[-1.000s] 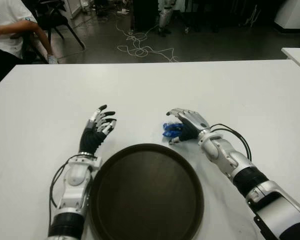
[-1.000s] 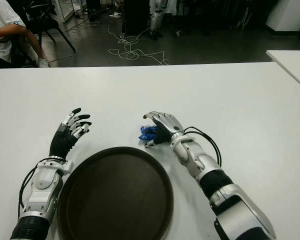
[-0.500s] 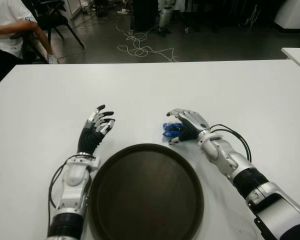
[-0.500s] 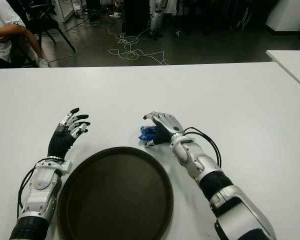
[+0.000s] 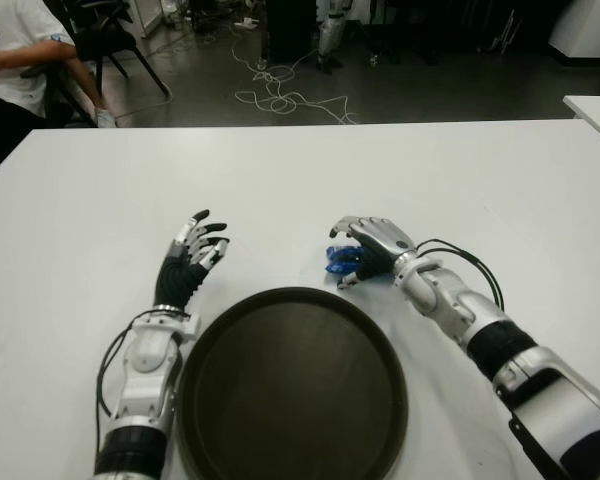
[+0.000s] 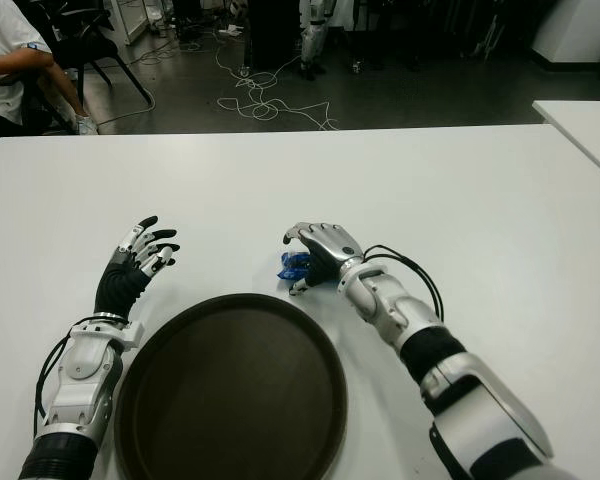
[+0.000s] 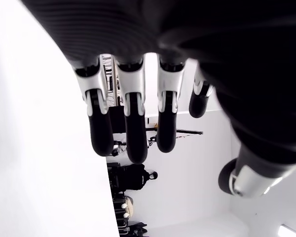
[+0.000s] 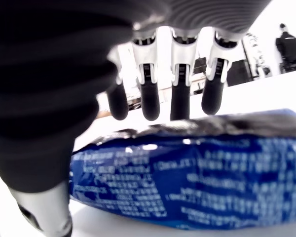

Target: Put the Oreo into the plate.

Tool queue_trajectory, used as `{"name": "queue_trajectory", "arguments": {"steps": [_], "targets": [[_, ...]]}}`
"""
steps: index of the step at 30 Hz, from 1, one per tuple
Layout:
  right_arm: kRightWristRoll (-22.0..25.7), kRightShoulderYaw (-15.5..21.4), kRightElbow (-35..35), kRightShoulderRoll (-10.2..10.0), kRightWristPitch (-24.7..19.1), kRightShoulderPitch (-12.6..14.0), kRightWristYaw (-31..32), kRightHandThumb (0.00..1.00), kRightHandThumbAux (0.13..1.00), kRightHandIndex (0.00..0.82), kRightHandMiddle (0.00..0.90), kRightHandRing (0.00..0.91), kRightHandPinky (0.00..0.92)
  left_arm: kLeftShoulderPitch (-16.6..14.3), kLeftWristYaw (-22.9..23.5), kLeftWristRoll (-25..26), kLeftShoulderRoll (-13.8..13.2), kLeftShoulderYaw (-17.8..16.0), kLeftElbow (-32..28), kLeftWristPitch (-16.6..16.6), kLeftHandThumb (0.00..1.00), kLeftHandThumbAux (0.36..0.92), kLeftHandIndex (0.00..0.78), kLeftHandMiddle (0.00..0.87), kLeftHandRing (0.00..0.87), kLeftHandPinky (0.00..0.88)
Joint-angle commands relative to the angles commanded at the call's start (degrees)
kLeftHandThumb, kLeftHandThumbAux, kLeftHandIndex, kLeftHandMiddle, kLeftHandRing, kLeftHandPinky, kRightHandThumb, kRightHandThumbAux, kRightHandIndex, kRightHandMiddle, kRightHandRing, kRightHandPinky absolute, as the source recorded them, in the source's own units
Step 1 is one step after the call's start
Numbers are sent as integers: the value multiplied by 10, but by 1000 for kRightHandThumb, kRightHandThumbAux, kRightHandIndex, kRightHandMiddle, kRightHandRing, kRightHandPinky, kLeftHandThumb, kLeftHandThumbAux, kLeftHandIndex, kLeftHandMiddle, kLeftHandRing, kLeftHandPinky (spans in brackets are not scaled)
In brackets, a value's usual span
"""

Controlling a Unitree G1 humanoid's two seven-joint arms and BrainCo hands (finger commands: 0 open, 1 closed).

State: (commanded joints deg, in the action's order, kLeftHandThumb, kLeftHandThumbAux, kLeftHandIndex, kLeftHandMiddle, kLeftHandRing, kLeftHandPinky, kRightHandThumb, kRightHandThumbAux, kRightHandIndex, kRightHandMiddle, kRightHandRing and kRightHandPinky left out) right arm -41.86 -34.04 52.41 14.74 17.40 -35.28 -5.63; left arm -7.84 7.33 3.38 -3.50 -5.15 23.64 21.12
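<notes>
Oreo: a blue packet (image 5: 341, 261) lying on the white table (image 5: 310, 170), just beyond the far right rim of the plate and under the right hand's fingers; it is not in the plate.
Person: seated at the far left beyond the table's corner, a white shirt, an arm (image 5: 20, 52) and dark legs showing, with a dark chair (image 5: 105, 35) beside.
Left hand: (image 5: 190, 262) shows to the left of the plate, near its far left rim, palm facing inward to the right, pointing away from the robot; its fingers (image 7: 130, 126) are spread and nearly straight, with nothing between them.
Plate: a round dark brown one (image 5: 292, 390) with a raised rim, at the near middle of the table between the two forearms, nothing lying in it.
Right hand: (image 6: 318, 251) arched over the packet from the right; in the wrist view its fingers (image 8: 180, 94) come down behind the wrapper and the thumb stands at the near side, so the hand cups it, but whether the tips press it tight I cannot tell.
Floor behind: a tangle of white cable (image 5: 280, 95) on the dark floor beyond the table's far edge.
</notes>
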Motion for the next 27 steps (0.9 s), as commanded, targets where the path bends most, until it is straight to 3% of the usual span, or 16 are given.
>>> {"name": "queue_trajectory", "arguments": {"steps": [8,13,27], "targets": [[25,11,90,-14,42,-31,2,0,851,327,345,333,322,5,1,-4,-2,2,-10,-6,422,594,109,253,279,316],[42,18,110,-18,66,-37,4,0,876,387,397,387,379,5,3,-3,-2,1,-10,-5,412,587,116,262,287,311],[56,21,126,-20,105,-44,5,0,871,430,461,448,411,7,-1,-5,0,0,-12,-5,421,597,116,263,291,320]]}}
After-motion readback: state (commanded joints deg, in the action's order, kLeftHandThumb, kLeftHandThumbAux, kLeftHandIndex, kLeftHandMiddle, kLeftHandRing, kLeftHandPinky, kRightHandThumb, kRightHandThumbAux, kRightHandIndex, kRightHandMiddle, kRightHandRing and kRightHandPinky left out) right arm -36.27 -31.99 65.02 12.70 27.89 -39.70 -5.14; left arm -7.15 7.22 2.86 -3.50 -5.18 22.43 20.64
